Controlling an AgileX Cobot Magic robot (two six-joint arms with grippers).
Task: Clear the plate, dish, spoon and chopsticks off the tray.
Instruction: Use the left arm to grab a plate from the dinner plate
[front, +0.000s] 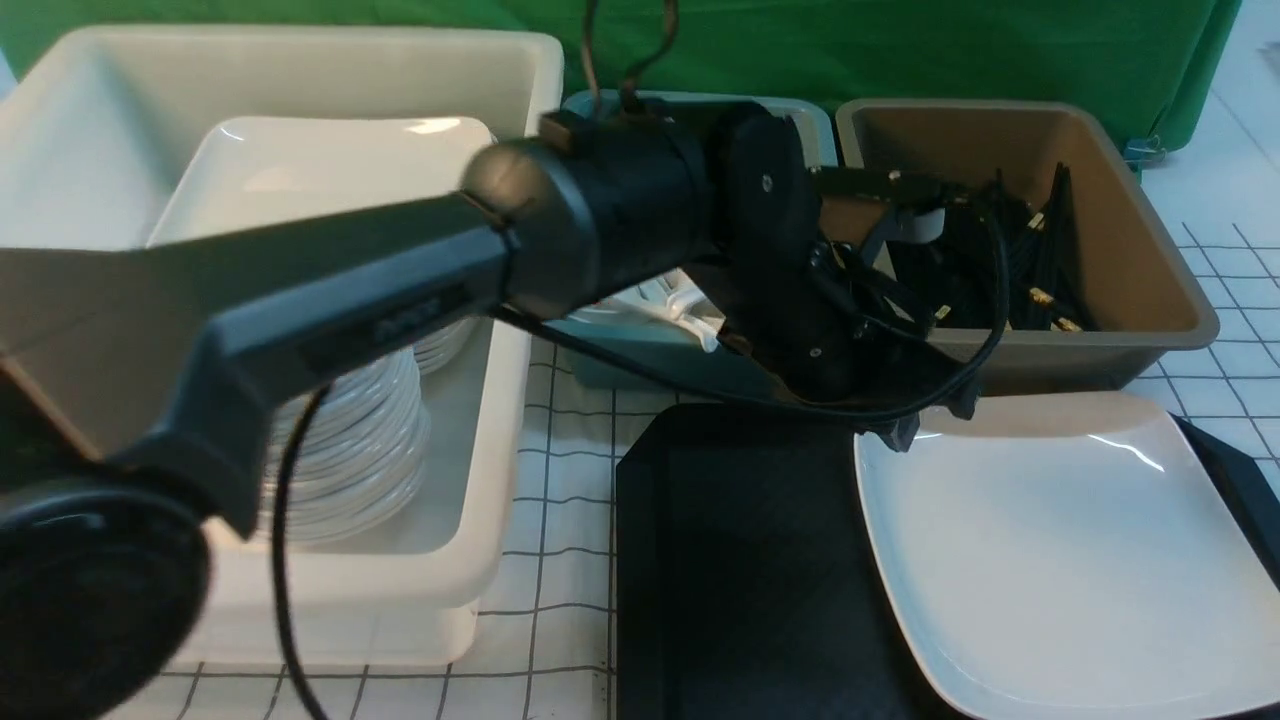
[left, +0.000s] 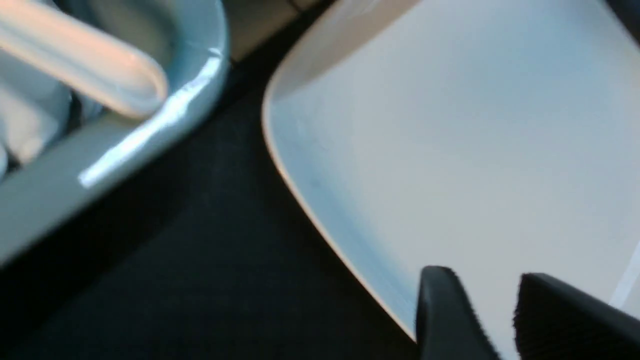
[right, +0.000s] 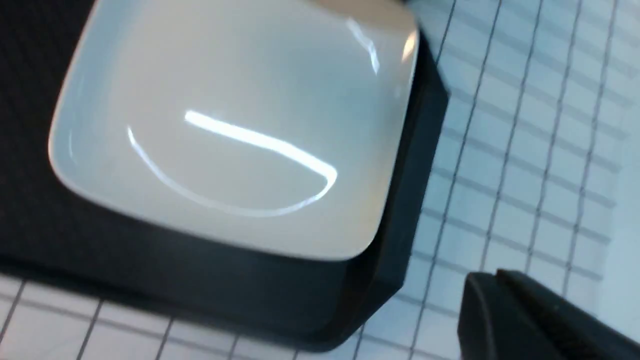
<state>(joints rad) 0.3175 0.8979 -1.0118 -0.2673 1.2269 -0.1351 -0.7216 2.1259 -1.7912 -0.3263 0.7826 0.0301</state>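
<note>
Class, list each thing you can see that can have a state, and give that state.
plate, lying flat on the tray.
tray, holding the plate.
chopsticks, in the brown bin.
spoons, in the teal bin.
left hand, open, empty, over the plate's edge.
right hand, shut.

My left gripper (left: 482, 275) was black, and the plate (left: 475, 150) under it was glossy white. Beside it, the tray (front: 740, 560) was black. Beyond that gripper, the chopsticks (front: 1060, 250) were black with gold bands, and the bin (front: 1130, 230) around them was brown. The bins to its left were teal (front: 600, 372) and white (front: 300, 60). The surface (front: 560, 470) was white with a dark grid. My right gripper (right: 495, 295) was black too.
</note>
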